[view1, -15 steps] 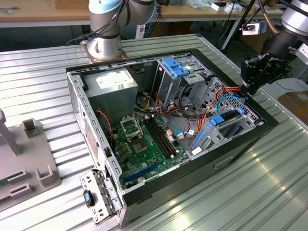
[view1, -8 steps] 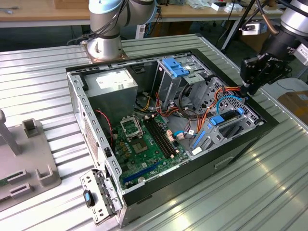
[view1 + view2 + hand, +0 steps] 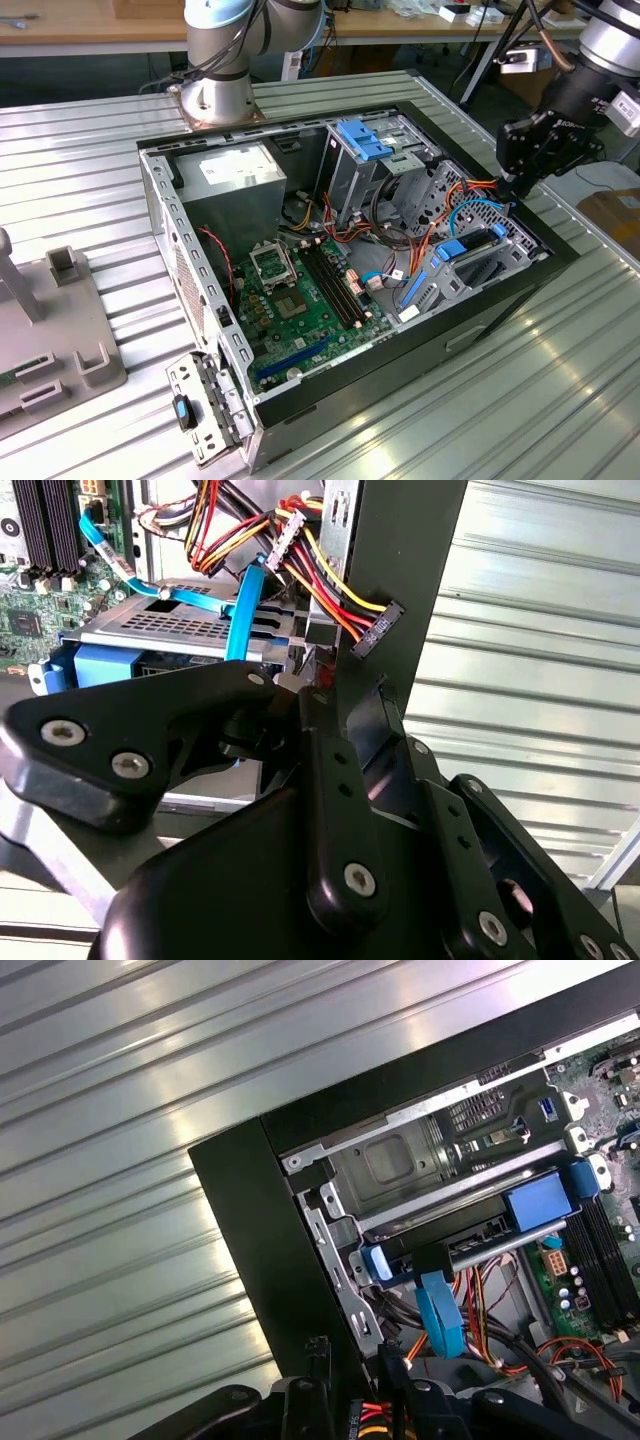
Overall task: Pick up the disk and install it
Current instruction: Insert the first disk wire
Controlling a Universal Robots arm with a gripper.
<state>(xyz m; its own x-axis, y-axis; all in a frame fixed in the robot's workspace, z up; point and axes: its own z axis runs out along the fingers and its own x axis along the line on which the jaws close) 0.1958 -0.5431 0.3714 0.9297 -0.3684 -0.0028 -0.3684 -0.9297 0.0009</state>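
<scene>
The gripper (image 3: 514, 182) was poised over the corner of the open computer case (image 3: 400, 372) on the exterior view's right. Whether it was open or closed could not be told, and nothing was seen carried in it. Just below it, the disk (image 3: 475, 257) was found lying in its drive bay between blue rails. Pick-up and seating were judged already done.

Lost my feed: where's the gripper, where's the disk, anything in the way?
Gripper at case corner, exterior view's right, by the drive cage. Disk lying in that cage, dark side up. Blue cable and orange wires crowd close by.
</scene>
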